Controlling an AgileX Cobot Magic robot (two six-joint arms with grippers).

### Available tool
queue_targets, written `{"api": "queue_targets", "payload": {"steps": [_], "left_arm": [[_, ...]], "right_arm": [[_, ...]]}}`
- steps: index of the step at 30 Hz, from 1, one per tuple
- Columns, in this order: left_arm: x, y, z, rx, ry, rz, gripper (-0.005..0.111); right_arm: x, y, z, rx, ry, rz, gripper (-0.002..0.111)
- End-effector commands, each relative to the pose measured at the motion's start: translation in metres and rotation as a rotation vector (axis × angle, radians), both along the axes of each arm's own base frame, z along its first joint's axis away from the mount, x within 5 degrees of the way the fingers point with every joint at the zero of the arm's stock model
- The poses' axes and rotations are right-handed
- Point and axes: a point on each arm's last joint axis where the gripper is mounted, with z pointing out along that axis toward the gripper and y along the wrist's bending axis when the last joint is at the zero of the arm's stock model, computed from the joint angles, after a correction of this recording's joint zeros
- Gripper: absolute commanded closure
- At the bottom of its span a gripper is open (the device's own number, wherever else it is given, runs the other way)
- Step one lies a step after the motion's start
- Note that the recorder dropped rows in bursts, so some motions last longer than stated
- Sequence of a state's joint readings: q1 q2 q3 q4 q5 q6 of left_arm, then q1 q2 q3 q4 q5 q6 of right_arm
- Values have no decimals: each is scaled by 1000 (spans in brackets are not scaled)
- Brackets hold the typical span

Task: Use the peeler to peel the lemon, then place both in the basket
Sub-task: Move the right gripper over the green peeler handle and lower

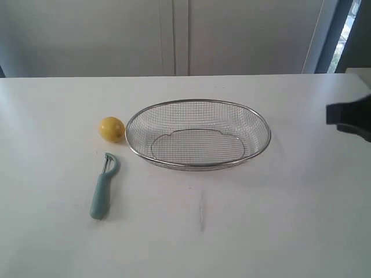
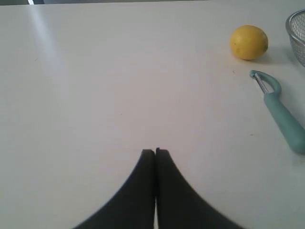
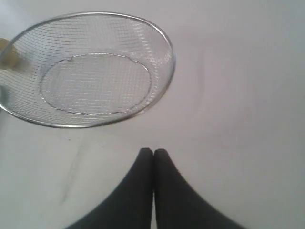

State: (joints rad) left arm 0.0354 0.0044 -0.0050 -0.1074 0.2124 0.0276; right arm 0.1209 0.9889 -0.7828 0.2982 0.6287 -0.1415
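Observation:
The yellow lemon (image 1: 112, 129) rests on the white table just left of the wire-mesh basket (image 1: 198, 104), close to its rim. In front of the lemon lies the teal-handled peeler (image 1: 103, 188), its looped head pointing toward the lemon. The left wrist view shows the lemon (image 2: 249, 42), the peeler (image 2: 280, 109) and a sliver of basket rim (image 2: 296, 33). My left gripper (image 2: 155, 152) is shut and empty, well away from both; it is out of the exterior view. My right gripper (image 3: 153, 152) is shut and empty, short of the basket (image 3: 159, 33). A dark part of the right arm (image 1: 351, 117) shows at the right edge.
A pale wall with panel seams stands behind the table's far edge (image 1: 174, 76). A faint scuff mark (image 1: 202, 209) lies on the tabletop in front of the basket. The basket holds nothing.

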Motion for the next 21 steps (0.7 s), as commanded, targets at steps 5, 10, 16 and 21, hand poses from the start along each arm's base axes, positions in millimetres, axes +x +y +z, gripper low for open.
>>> {"api": "queue_targets", "payload": {"steps": [5, 10, 16, 21], "left_arm": [[0, 0, -1, -4, -1, -1, 107], [0, 0, -1, -4, -1, -1, 107], [0, 0, -1, -4, -1, -1, 107], [0, 0, -1, -4, -1, -1, 107]], "right_arm": [[52, 68, 34, -53, 19, 258, 108], [79, 123, 31, -104, 61, 355, 108], [93, 189, 12, -216, 134, 425, 108], [98, 253, -12, -262, 174, 483, 108]]}}
